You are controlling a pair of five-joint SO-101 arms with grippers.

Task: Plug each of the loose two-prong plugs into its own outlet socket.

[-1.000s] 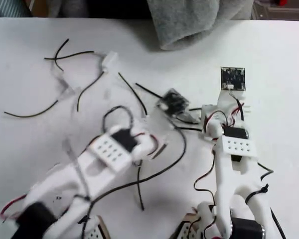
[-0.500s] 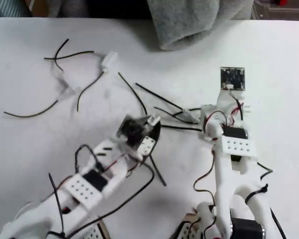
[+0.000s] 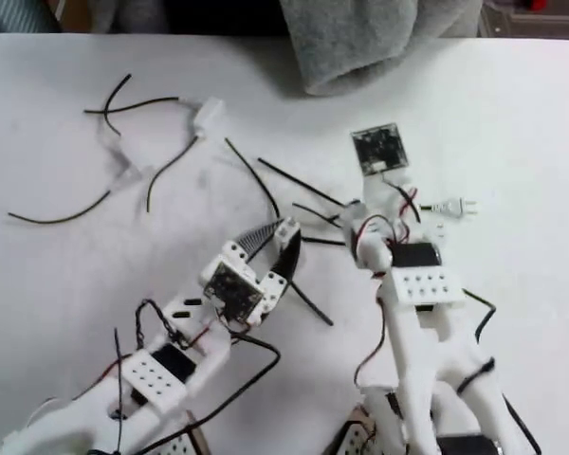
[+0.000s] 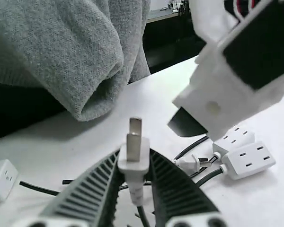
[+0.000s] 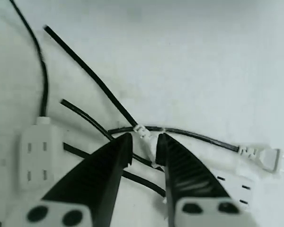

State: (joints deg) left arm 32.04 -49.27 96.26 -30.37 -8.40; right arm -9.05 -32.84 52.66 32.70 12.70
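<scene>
One plug [image 4: 134, 163] sat clamped upright in my left claw [image 4: 135, 155], now retracted; my right claw [image 5: 144, 139], apparently ajar, had swung nearer.

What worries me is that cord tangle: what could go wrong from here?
The plug in the left pincer is pinched by its body alone, so it may twist when pushed into a socket. The right arm hangs close by it, so the two could collide. The cords cross under the right pincer and may snag or drag.
</scene>
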